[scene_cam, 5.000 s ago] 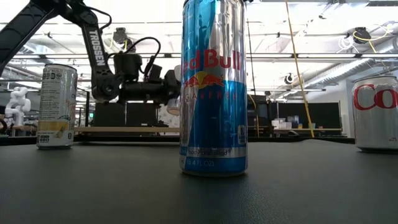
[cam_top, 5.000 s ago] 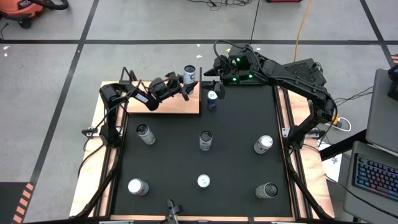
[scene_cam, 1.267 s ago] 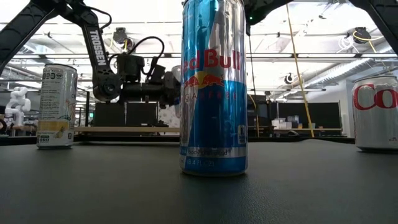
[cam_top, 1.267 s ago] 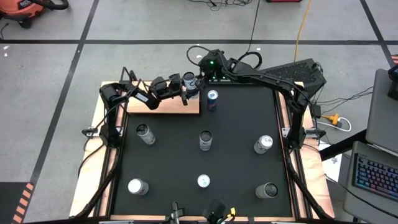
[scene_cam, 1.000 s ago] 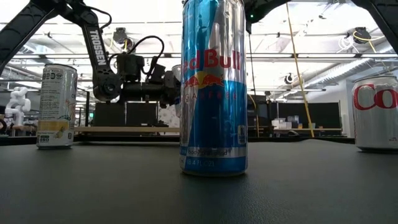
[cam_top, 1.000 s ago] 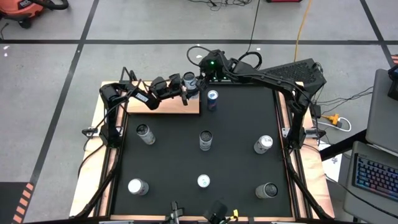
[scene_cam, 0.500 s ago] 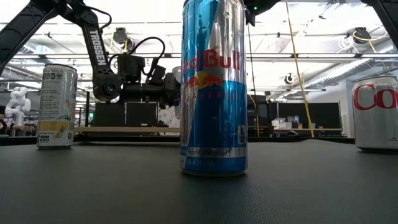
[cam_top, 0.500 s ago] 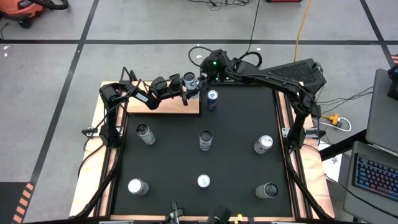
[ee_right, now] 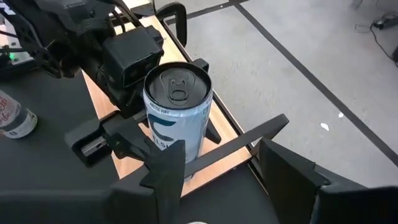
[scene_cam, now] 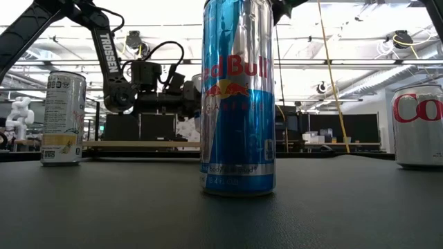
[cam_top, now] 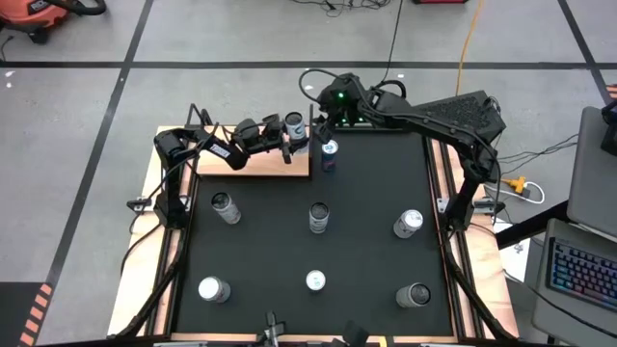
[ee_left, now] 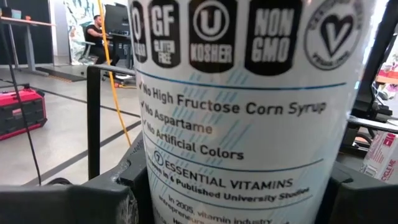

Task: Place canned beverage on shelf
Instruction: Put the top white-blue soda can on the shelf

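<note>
Left arm (cam_top: 207, 146) outstretched over shelf (cam_top: 253, 164)

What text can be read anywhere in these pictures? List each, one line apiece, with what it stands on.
"No High Fructose Corn Syrup", "No Aspartame", "No Artificial Colors", "ESSENTIAL VITAMINS", "GF", "KOSHER", "NON GMO": white can with pale blue print, between the left gripper's fingers.
"ed Bull": tall blue and silver can; its small print is unreadable.
"Co": white can with red lettering, cut off by the picture's edge.
"TROSSEN": left arm's dark link.
Pale can with yellow band: print too small.

We find the right gripper (cam_top: 326, 123) hemmed by the left gripper's white can (ee_right: 177, 115) and a blue can (cam_top: 329, 154); rearward lies open.
</note>
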